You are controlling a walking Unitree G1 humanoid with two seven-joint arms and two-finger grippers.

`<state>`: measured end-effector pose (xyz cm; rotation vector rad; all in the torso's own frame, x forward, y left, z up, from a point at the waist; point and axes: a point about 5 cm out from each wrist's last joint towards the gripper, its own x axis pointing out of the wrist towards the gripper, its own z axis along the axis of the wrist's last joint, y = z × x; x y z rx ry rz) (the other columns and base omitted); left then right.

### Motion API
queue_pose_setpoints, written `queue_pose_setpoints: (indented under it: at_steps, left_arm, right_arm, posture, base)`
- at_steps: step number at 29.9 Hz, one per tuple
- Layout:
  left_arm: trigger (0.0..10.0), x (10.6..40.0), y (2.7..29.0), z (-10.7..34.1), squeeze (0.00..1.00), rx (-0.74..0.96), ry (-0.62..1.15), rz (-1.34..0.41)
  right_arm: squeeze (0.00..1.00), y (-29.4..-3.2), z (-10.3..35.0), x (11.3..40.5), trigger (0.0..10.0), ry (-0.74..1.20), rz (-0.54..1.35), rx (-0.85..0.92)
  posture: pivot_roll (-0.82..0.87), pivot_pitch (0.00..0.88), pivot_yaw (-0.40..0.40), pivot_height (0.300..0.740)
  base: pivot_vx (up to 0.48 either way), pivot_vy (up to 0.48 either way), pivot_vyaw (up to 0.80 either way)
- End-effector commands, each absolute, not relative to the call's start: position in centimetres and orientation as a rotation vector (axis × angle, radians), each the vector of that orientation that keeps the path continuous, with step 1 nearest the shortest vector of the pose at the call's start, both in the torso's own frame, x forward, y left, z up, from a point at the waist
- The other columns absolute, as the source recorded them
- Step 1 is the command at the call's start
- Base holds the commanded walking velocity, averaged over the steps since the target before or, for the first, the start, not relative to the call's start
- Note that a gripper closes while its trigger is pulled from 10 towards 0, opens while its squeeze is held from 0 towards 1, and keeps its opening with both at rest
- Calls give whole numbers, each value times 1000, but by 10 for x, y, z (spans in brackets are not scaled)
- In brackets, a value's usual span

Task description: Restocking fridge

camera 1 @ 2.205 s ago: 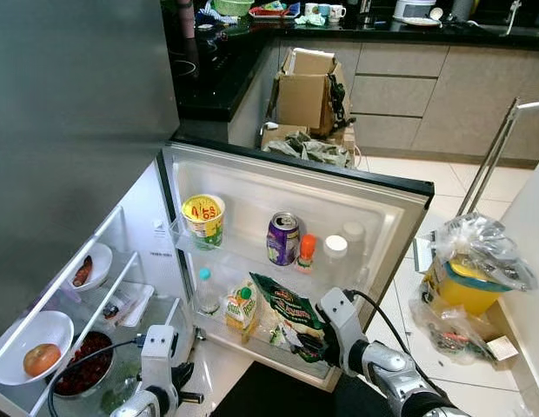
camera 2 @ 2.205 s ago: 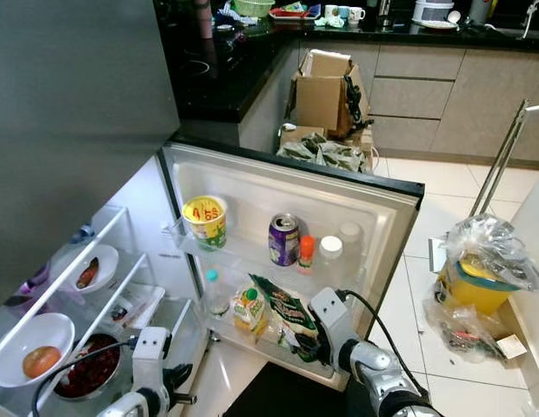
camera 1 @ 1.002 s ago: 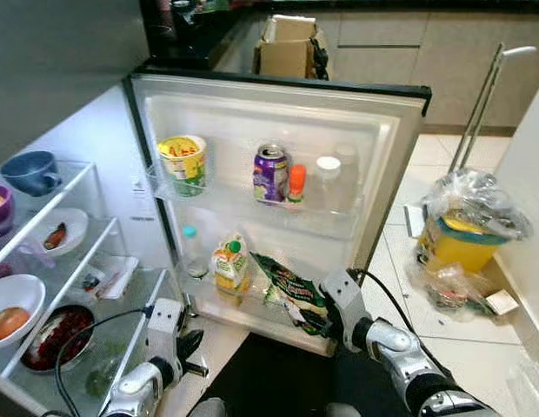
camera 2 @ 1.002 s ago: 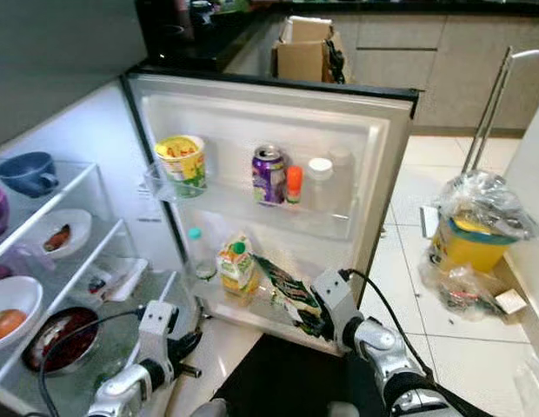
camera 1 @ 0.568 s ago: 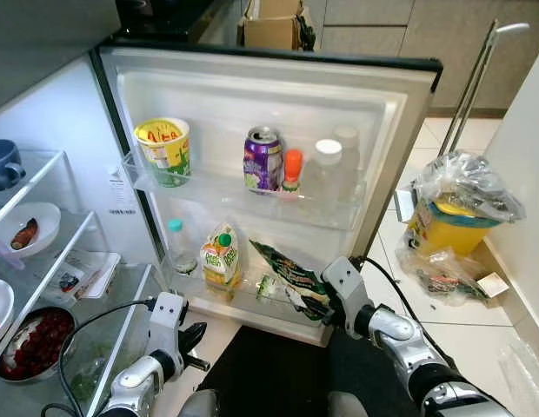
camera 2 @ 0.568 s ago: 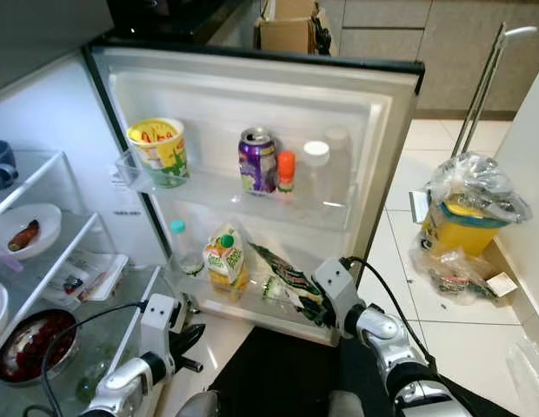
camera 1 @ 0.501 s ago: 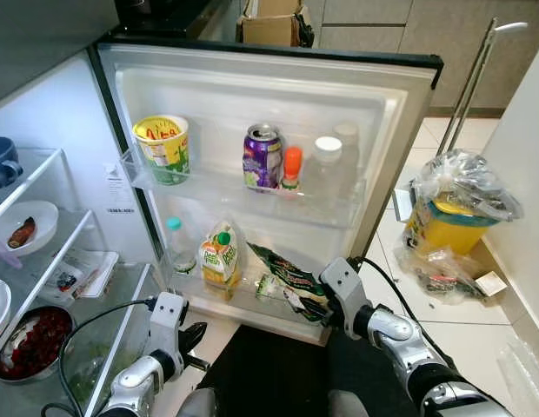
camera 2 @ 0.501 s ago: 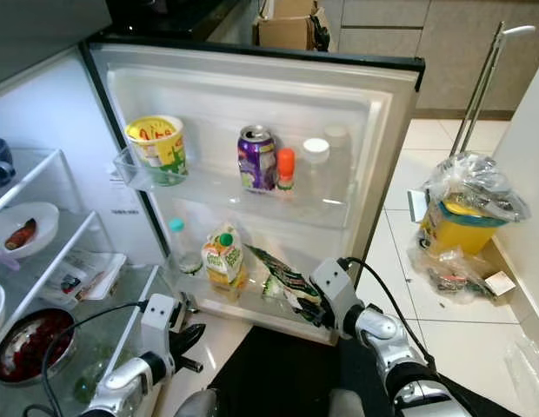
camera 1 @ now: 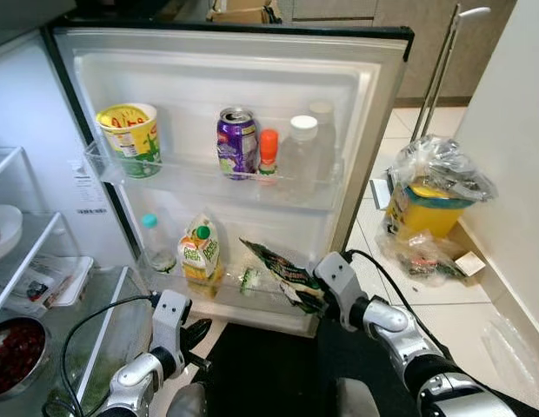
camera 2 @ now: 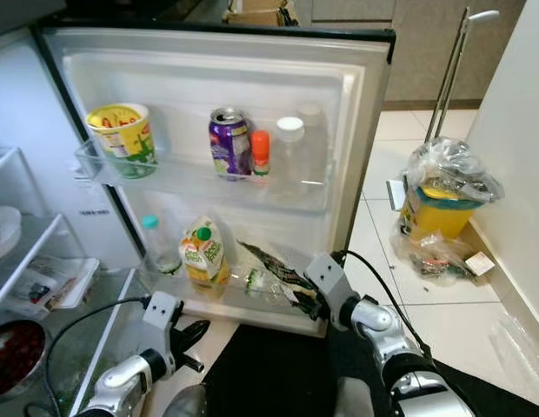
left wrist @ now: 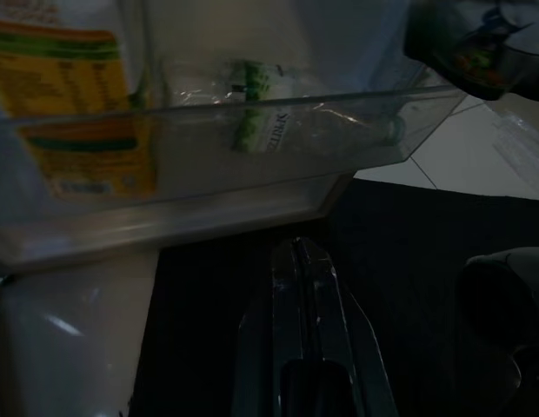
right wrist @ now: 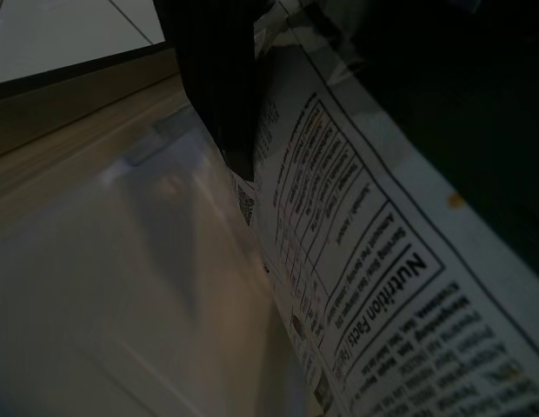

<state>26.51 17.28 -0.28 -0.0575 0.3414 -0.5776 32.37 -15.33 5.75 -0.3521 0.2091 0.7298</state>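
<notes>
The open fridge door (camera 1: 374,104) fills the scene, its 2 clear bins facing the robot. The upper door shelf (camera 1: 209,178) carries a yellow cup (camera 1: 129,135), a purple can (camera 1: 238,142), a small orange-capped bottle (camera 1: 268,152) and a white-capped bottle (camera 1: 300,152). The lower door bin (camera 1: 226,291) holds a clear water bottle (camera 1: 152,245), a juice carton (camera 1: 200,250) and a plastic bottle lying on its side (left wrist: 252,122). Off to the right on the tiled floor sits a yellow tub wrapped in a plastic bag (camera 1: 430,195). The snack bag (camera 1: 282,271) — dark green, printed with a nutrition panel — leans tilted over the right end of the lower bin, its lower corner pinched by the right hand (camera 1: 317,297), whose black fingers (right wrist: 222,87) press against the panel side. The bag looks light, thin and crinkly, likely slippery and with crushable contents, so a grip on the flat edge seam seems safer than squeezing its middle. The left hand (camera 1: 198,334) hangs low beneath the bin's left end, apart from everything, its fingers (left wrist: 300,330) pressed together.
</notes>
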Motion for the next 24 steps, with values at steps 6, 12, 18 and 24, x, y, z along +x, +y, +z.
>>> queue_pose_setpoints:
  at_steps: [6, 12, 18, 24]
  left_arm:
    - [10000, 268, 175, 6, 0, -27, 275, -615]
    - [10000, 270, 172, 12, 0, -25, 232, -642]
    - [10000, 271, 170, 20, 0, -24, 169, -672]
    - [10000, 270, 170, 30, 0, -13, 112, -698]
  right_arm:
    - [0, -145, 80, 337, 10000, 104, 734, -284]
    - [0, -142, 85, 341, 10000, 96, 735, -287]
    - [0, -137, 88, 346, 10000, 111, 730, -283]
    - [0, -136, 98, 354, 10000, 97, 710, -275]
  posture:
    - [-12, 110, 9, 452]
    - [-2, 131, 8, 452]
    - [17, 178, 11, 452]
    - [50, 228, 11, 452]
  base:
    - [0, 0, 0]
    - [0, 0, 0]
    - [0, 0, 0]
    - [0, 0, 0]
